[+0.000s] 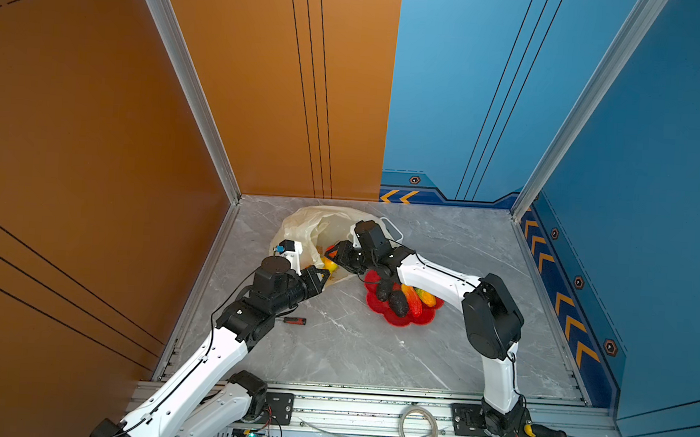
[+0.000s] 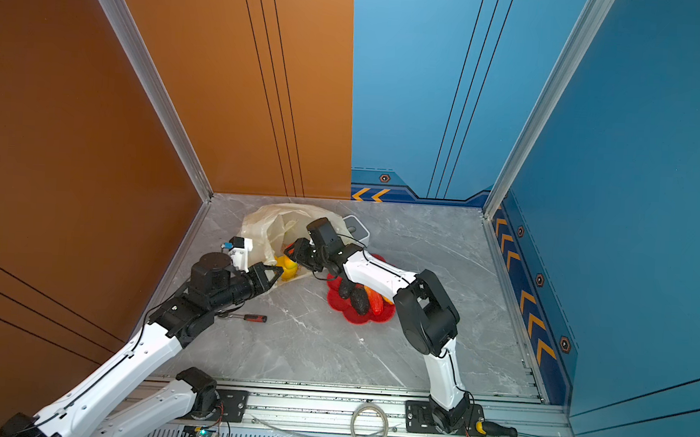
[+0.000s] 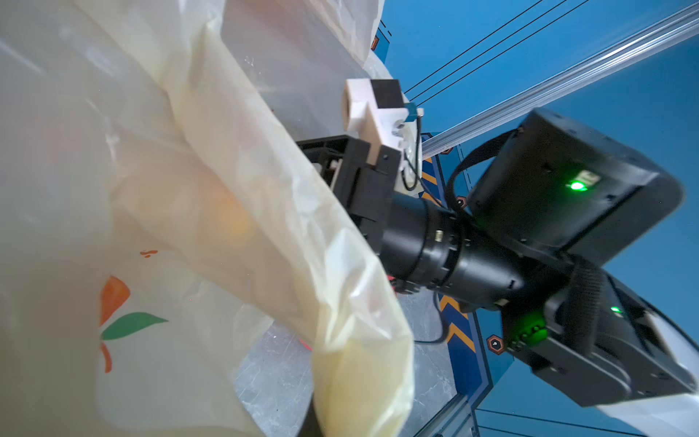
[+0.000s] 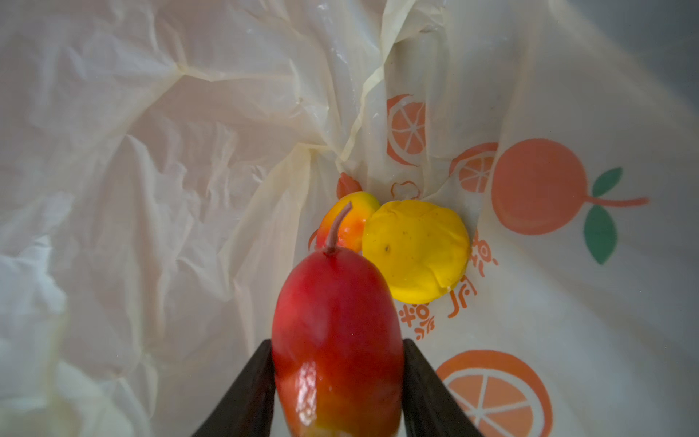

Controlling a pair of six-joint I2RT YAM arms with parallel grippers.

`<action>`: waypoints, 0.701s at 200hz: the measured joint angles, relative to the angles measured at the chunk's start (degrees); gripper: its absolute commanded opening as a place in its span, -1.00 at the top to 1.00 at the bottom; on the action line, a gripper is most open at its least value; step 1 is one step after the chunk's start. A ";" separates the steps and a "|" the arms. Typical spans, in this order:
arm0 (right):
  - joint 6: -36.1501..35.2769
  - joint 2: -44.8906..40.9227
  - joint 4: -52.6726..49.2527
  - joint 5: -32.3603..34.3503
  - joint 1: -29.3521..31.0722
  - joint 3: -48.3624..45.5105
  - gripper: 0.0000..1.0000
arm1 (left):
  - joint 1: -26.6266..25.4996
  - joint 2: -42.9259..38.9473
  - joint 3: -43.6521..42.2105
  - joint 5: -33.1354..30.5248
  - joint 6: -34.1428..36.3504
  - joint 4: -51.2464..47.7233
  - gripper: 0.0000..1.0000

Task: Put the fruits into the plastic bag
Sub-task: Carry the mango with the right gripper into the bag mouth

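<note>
Two high views, two wrist views.
Both top views look down on the whole grey marble table (image 1: 373, 354); the right wrist view faces ahead of the right gripper (image 4: 337, 342), close into the thin cream-yellow plastic bag (image 4: 170, 151), which the left wrist view shares.

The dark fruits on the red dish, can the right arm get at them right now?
Probably not yet: its jaws are around a red fruit inside the plastic bag. The dark fruits lie uncovered on the dish, so after letting go, likely yes.
</note>
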 measured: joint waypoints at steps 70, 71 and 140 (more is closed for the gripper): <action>0.66 6.86 0.02 3.02 -0.37 3.10 -0.14 | 0.00 0.24 -0.04 0.48 -0.61 0.42 1.00; 0.70 6.93 0.02 3.02 -0.37 3.13 -0.14 | 0.00 0.24 -0.04 0.48 -0.61 0.42 1.00; 1.46 8.48 0.09 3.21 -1.44 3.82 -0.44 | 0.00 0.26 -0.68 0.83 -0.79 0.76 1.00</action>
